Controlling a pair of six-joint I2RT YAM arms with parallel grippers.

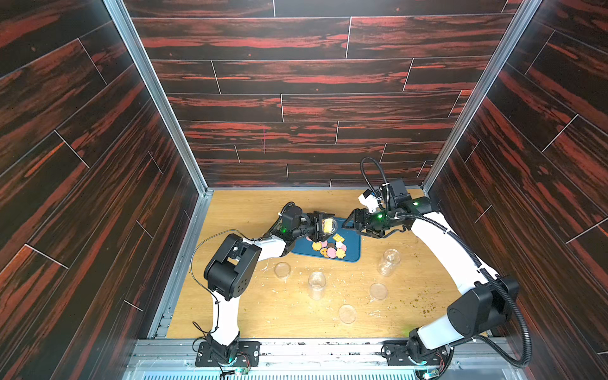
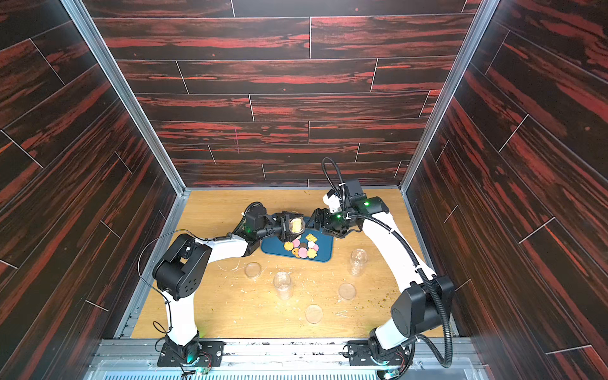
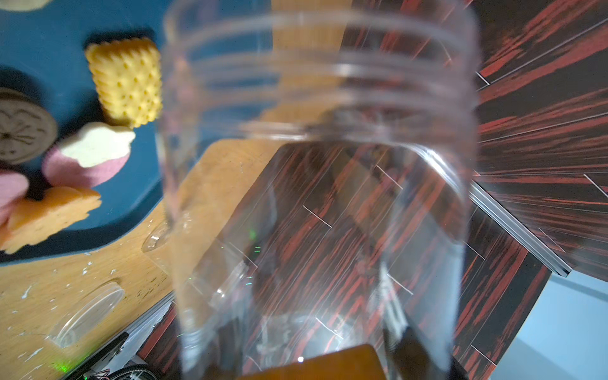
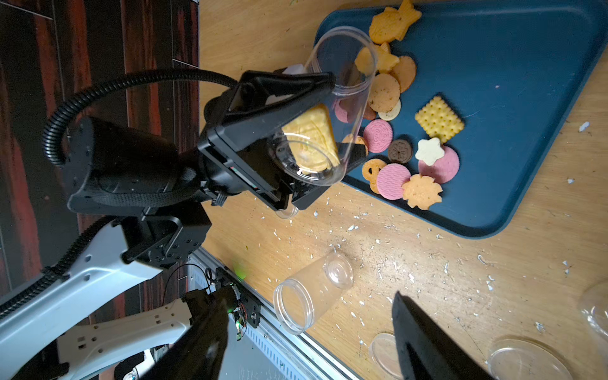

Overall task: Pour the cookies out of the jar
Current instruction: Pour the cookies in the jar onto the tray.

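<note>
Mostly out already: cookies (image 4: 399, 151) heaped on blue tray (image 4: 526, 98), yet one yellow cookie (image 4: 312, 138) lodged near base of clear jar (image 4: 345, 108). Gripped across the body by left fingers (image 4: 289, 85), long axis tilted, mouth toward tray. Right fingers (image 4: 424, 345) spread wide, empty, near, not touching.

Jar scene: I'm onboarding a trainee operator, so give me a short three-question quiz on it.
1. True or false: the jar in the left gripper is empty.
2. Where do the poured cookies lie? A) on the tray B) on the bare table C) in a bowl
3. Fill in: the right gripper is ___ (open or shut).
Key: 1 false, one yellow cookie is inside; 2 A; 3 open.
</note>
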